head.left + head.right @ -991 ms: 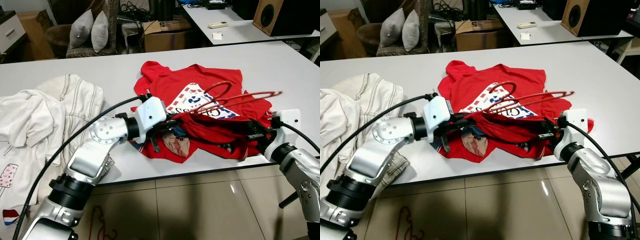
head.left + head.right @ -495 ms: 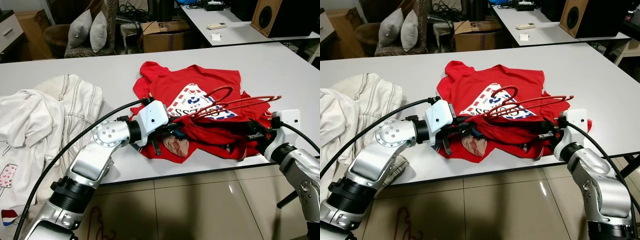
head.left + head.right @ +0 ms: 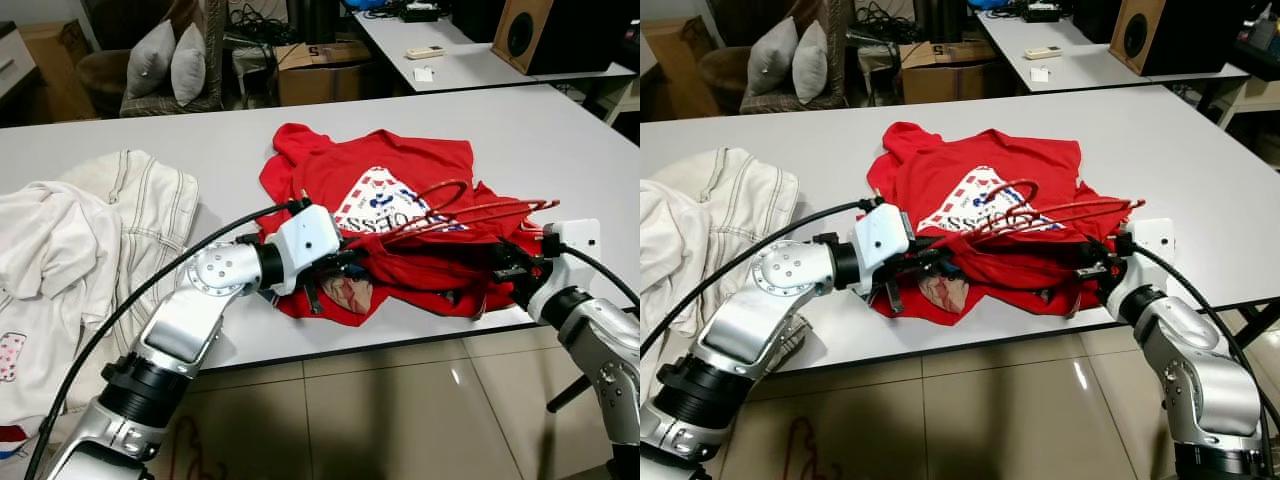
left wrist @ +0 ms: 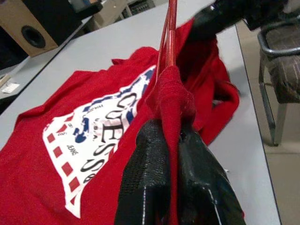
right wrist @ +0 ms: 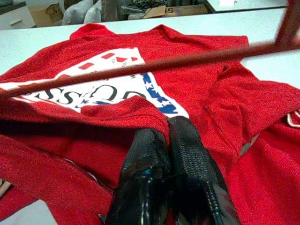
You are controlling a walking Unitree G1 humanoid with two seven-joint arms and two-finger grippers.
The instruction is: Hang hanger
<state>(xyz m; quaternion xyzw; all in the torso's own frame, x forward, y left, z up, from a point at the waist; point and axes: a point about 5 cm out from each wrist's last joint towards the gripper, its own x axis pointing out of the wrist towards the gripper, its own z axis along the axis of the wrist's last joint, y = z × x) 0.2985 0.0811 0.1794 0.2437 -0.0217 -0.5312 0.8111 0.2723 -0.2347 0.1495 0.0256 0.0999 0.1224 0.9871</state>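
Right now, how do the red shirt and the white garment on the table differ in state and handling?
The red shirt lies at the table's middle with a printed logo, while the white garment sits crumpled at the robot's left, partly over the table edge. The left gripper and right gripper both pinch red shirt fabric; neither touches the white garment. A red hanger sits over the red shirt, none by the white garment. Both rest on the same table.
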